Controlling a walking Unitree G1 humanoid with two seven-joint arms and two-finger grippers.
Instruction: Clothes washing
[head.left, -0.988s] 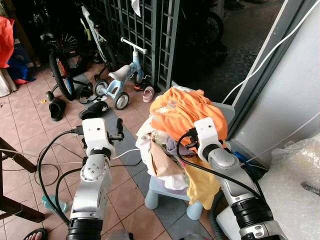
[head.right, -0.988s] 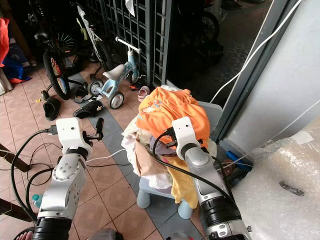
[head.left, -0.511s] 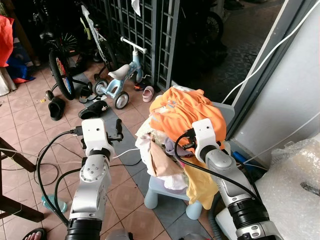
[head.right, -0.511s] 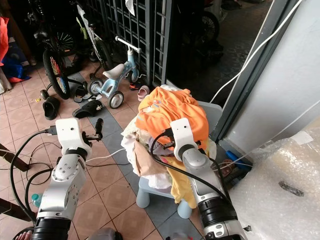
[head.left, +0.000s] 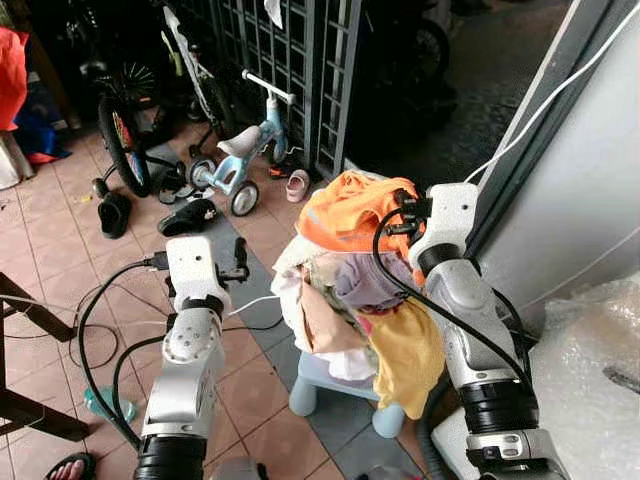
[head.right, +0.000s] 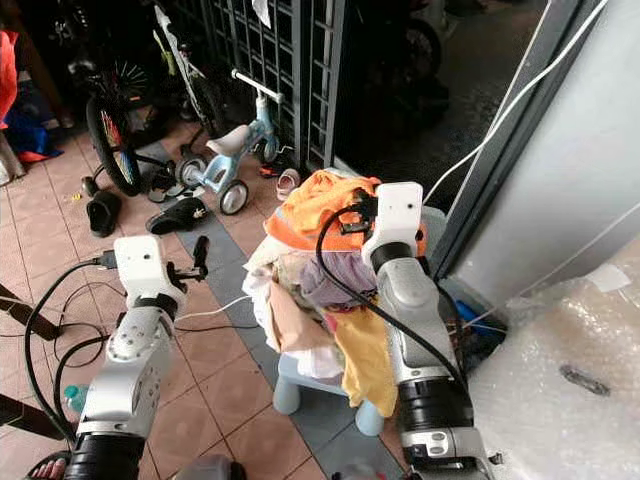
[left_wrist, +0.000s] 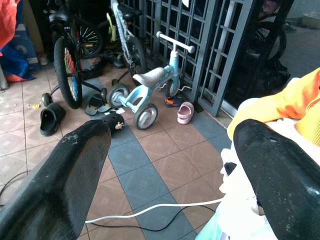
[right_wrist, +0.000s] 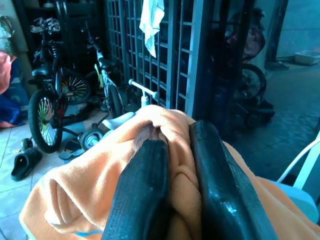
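A heap of clothes (head.left: 335, 310) lies on a small pale blue chair (head.left: 322, 378). The orange garment (head.left: 345, 215) on top is bunched and pulled up at the heap's far right. My right gripper (head.left: 405, 215) is shut on a fold of it; in the right wrist view the orange cloth (right_wrist: 90, 185) is pinched between the black fingers (right_wrist: 145, 175). A purple piece (head.left: 362, 283) and a yellow one (head.left: 410, 350) show underneath. My left gripper (head.left: 238, 258) hovers left of the heap, open, with nothing between its fingers (left_wrist: 75, 165).
A child's blue tricycle (head.left: 240, 155), a bicycle (head.left: 122, 135) and sandals (head.left: 187, 217) stand on the tiled floor before a metal grille (head.left: 290, 60). Cables (head.left: 95, 330) trail on the floor at left. A white wall and bubble wrap (head.left: 590, 370) close off the right.
My right gripper has risen and moved back and right, dragging the orange garment up off the heap and uncovering the purple piece. The left arm has stayed put.
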